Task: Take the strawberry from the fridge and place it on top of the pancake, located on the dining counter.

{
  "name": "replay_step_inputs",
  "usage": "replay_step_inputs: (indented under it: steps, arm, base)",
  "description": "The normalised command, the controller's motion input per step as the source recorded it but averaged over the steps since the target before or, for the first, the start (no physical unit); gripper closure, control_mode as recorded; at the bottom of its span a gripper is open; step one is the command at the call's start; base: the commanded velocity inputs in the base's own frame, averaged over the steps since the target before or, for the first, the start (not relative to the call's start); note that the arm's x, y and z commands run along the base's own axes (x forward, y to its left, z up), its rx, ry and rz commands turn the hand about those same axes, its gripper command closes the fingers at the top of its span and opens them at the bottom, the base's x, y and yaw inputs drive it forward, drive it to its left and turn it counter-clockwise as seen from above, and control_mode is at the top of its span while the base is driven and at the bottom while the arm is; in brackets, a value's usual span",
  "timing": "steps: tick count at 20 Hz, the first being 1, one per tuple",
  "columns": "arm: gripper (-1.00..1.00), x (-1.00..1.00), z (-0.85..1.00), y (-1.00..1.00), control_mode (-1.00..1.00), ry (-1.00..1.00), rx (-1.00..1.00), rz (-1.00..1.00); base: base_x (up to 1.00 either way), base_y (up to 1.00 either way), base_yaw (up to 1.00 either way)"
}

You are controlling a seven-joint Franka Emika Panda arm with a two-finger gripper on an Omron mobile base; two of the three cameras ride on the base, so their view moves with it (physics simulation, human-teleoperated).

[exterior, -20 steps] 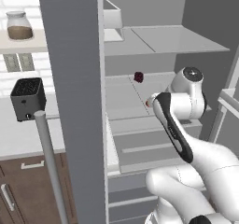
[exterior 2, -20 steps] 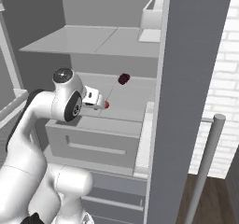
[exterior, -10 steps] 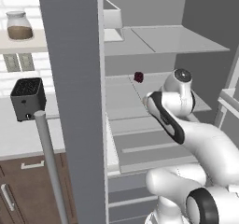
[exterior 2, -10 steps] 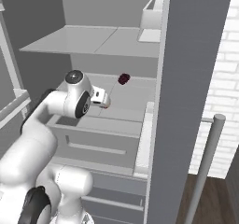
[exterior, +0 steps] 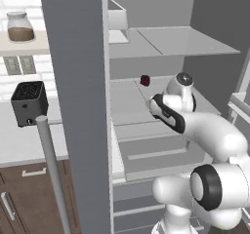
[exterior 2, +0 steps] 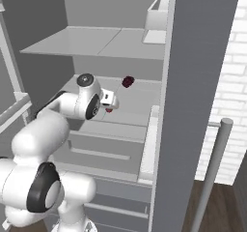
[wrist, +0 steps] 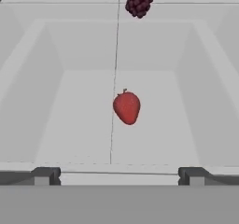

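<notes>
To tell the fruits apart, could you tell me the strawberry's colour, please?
Bright red; the strawberry shows best in the hand view.

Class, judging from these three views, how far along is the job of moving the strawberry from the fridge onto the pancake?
Done: the fridge stands open and the arm has reached inside. In hand: the open gripper is lined up with the strawberry, which lies on the shelf, not yet gripped; a dark berry cluster sits behind it. Left: grasping, carrying and placing it on the pancake.

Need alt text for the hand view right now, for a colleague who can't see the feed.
A small red strawberry lies on a pale grey fridge shelf, centred ahead of the open gripper. A dark maroon berry cluster sits farther back on the shelf.
</notes>
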Motion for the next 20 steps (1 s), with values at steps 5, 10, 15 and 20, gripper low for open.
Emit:
replay_step_inputs:
  steps: [5,10,15,20]
  arm:
    - [-1.00,0.43,-0.23,-0.02,-1.00,0.00,0.00,0.00]
    - [-1.00,0.38,-0.17,-0.08,-1.00,0.00,0.00,0.00]
    - [-1.00,0.34,-0.08,-0.10,-1.00,0.00,0.00,0.00]
    - [-1.00,0.26,-0.13,-0.01,-1.00,0.00,0.00,0.00]
  base:
    - [0.00,0.00,0.00]
    - [0.00,0.00,0.00]
    - [0.00,0.00,0.00]
    - [0.00,0.00,0.00]
